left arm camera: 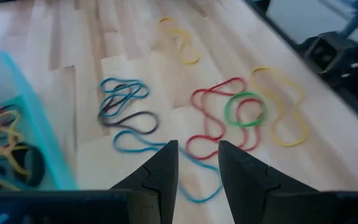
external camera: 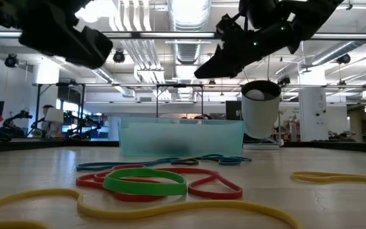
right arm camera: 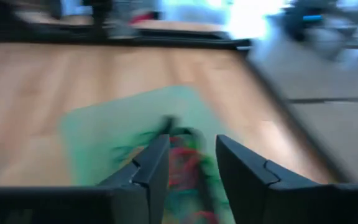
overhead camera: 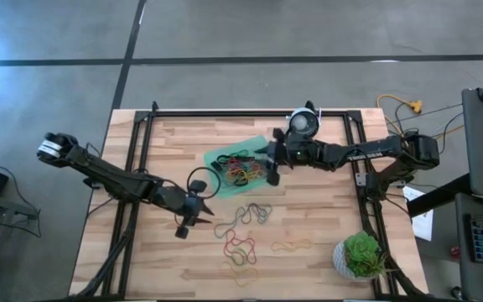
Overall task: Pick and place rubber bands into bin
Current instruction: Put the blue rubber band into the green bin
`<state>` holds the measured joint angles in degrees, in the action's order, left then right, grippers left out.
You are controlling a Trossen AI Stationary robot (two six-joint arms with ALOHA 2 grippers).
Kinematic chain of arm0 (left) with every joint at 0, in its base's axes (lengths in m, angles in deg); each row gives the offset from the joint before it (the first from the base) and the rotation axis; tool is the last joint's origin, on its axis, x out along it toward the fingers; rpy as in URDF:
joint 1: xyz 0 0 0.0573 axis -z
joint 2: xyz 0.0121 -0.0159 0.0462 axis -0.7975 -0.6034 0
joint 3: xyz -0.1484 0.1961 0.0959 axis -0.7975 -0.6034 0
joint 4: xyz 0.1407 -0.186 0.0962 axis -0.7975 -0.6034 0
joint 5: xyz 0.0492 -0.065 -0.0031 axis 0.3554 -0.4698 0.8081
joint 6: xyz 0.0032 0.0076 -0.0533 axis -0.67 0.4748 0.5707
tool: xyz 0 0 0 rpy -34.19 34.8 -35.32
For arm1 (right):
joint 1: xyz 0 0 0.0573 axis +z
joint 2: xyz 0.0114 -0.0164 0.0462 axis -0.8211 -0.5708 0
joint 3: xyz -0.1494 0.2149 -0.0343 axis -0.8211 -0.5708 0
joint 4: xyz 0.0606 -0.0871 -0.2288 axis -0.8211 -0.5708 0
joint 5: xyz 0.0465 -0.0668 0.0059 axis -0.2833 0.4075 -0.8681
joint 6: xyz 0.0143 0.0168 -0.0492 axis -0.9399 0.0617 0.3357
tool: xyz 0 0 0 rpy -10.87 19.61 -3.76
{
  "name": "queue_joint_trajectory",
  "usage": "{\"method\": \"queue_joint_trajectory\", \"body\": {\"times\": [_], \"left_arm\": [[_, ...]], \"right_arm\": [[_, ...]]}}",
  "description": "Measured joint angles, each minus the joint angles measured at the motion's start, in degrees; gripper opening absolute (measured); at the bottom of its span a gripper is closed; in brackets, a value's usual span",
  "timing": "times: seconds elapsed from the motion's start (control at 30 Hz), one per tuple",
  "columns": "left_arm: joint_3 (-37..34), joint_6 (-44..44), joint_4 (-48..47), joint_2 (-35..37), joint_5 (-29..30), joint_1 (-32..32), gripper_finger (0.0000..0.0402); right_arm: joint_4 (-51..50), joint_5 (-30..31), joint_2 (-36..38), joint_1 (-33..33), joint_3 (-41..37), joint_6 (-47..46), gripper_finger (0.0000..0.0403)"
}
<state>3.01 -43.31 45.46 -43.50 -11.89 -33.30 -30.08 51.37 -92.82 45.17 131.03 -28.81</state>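
- I am holding my right gripper (overhead camera: 272,172) over the right end of the bin (overhead camera: 216,154), its fingers (right arm camera: 151,168) parted with nothing between them; looking past them, I am seeing only the green tray floor and a red and green tangle of bands below.
- I am hovering my left gripper (overhead camera: 193,220) near the table's middle, just off the bin's near-left corner, also only partly open and empty, with its fingertips (left arm camera: 166,163) pointing at a blue band (left arm camera: 129,142) on the wood.
- The rubber bands in the bin (overhead camera: 240,168) are lying in a loose multicoloured heap, so part of the job is looking done.
- The loose rubber bands (overhead camera: 243,235) are lying flat on the table (overhead camera: 309,218) in front of the bin: blue and dark ones nearest it, then red with one green loop (left arm camera: 244,109), then yellow ones (left arm camera: 281,106) farther out.
- I am judging them to be almost weightless, soft and floppy, and grippy rather than slick; they will stretch and sag, not break.
- Because they are overlapping, I am expecting one pull to drag neighbours along.
- I would pinch a single strand where it arches clear of the others, pressing the tips right down to the wood, since so thin a loop offers nothing to grab from above.
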Motion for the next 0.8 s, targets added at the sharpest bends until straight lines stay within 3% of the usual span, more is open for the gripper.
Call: {"method": "queue_joint_trajectory", "body": {"times": [0.17, 0.33, 0.53, 0.8], "left_arm": [[-1.28, -0.01, 1.97, -4.46, 1.15, -0.03, 0.01], [-0.76, 0.04, 5.4, -10.4, 0.92, -0.04, 0.01], [0.18, 3.8, 8.84, -14.15, 0.59, -0.04, 0.01], [1.01, 4.52, 9.1, -14.61, -0.01, 0.29, 0.01]], "right_arm": [[-4.08, -16.51, 0.0, 0.83, -0.02, 0.96, 0.0139], [-9.25, -23.16, 0.0, 6.24, -0.08, 1.04, 0.0134], [-11.59, -22.13, -0.02, 19.05, -1.3, -1.76, 0.0124], [-11.3, -7.56, -0.04, 38.9, -2.16, -9.26, 0.0111]]}}
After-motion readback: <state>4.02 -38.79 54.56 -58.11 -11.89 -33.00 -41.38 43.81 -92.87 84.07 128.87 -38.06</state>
